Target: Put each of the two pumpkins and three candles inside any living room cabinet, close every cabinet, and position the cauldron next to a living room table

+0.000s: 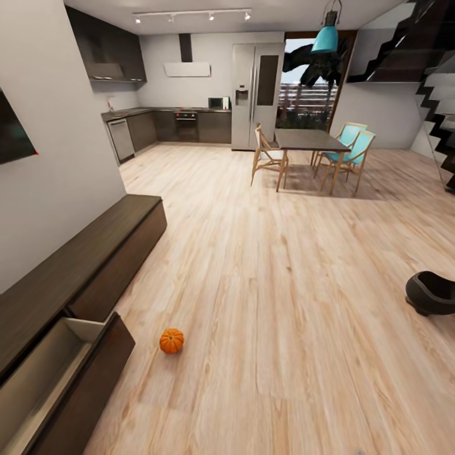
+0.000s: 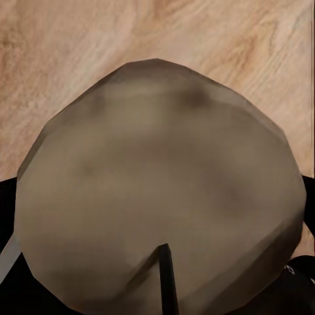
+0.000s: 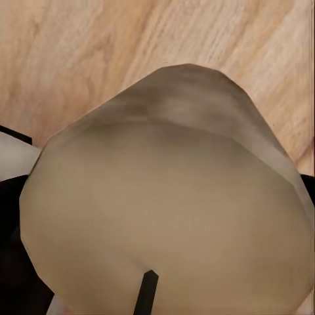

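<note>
Head view: no legible writing, one pumpkin (image 1: pixel 171 340) upright on the plank floor (image 1: pixel 284 303), just beside the cabinet (image 1: pixel 82 265), whose long axis runs along the wall, near drawer (image 1: pixel 57 379) pulled open, cauldron (image 1: pixel 432 293) well apart; left wrist view: beige candle (image 2: pixel 157 190) with dark wick close up, grip undeterminable; right wrist view: beige candle (image 3: pixel 170 203) likewise, grip undeterminable.

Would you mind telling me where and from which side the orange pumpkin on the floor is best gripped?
Grip the pumpkin across its round middle, coming down from above. It sits alone on open plank floor, so its sides look free for the pincer fingers, and the ribbed body is its widest part. The open drawer stands just beside it. I cannot make out its stem.
</note>
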You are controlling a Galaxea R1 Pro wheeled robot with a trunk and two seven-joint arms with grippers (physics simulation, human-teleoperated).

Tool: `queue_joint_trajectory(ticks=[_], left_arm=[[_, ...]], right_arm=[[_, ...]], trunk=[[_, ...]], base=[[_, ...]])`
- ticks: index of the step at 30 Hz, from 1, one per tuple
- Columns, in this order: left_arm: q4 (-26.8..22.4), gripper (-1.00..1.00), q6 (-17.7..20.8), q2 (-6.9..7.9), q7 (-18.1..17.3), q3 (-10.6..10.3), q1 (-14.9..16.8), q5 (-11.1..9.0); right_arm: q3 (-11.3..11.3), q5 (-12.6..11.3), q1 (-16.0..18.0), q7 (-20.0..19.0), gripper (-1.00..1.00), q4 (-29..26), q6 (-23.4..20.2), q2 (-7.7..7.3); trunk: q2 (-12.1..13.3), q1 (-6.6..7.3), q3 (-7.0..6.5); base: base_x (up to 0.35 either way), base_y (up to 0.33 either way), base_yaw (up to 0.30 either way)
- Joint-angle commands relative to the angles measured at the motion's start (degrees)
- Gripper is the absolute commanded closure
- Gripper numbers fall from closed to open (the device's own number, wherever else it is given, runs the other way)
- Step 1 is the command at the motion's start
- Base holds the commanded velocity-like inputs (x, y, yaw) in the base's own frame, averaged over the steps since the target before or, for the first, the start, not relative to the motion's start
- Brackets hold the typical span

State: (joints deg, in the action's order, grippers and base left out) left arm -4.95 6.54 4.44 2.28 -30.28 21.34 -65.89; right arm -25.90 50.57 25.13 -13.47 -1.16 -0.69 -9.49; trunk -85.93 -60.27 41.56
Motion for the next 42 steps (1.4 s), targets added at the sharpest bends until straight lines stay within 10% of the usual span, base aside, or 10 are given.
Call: queue_joint_trajectory(ticks=[1,17,42], left_arm=[[-0.15,1.00,0.23,0.04,0.27,-0.39,0.01,-0.40],[-0.15,1.00,0.01,0.02,0.22,-0.42,0.02,-0.36],[-0.25,1.00,-0.21,0.04,0.18,-0.48,0.02,-0.38]], right_arm=[[-0.47,0.40,0.01,-0.25,1.00,-0.07,-0.04,0.00],[-0.48,0.32,-0.08,-0.24,1.00,-0.10,0.16,0.00],[-0.47,0.32,-0.17,-0.15,1.00,-0.07,0.16,0.09]], trunk=[[-0.02,-0.03,0.04],[-0.02,-0.03,0.04],[-0.02,-0.03,0.62]], base=[[0.337,0.000,0.000],[0.333,-0.020,0.061],[0.015,-0.085,0.288]])
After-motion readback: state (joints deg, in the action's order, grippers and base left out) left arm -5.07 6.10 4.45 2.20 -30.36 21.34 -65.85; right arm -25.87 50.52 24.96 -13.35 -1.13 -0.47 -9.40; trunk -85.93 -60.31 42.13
